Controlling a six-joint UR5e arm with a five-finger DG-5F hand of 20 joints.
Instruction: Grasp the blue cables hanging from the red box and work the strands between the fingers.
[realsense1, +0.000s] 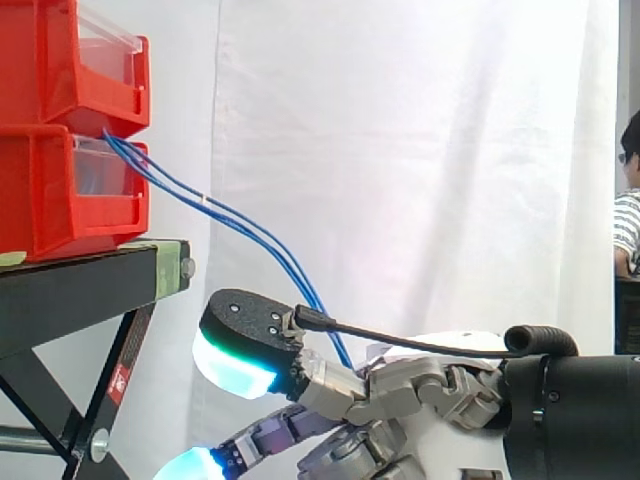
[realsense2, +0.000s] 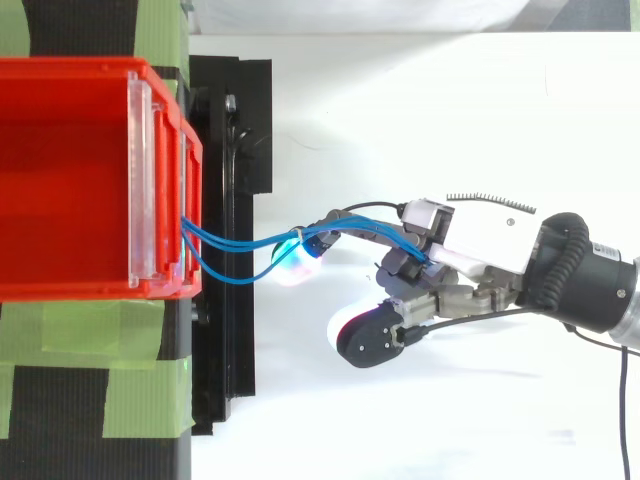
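Two red bins (realsense1: 50, 205), one atop other. One black stand (realsense1: 80, 290). Bundle of blue cables (realsense1: 250, 228): two strands clear in top view, maybe third in side view, exact count uncertain. One hand (realsense2: 480, 235). One white curtain (realsense1: 400, 150). One person (realsense1: 628, 215), side view's right edge.

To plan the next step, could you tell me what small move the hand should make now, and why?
Probably rub the fingers gently against each other: the blue cables already run from the red box into the hand, held between its fingers.
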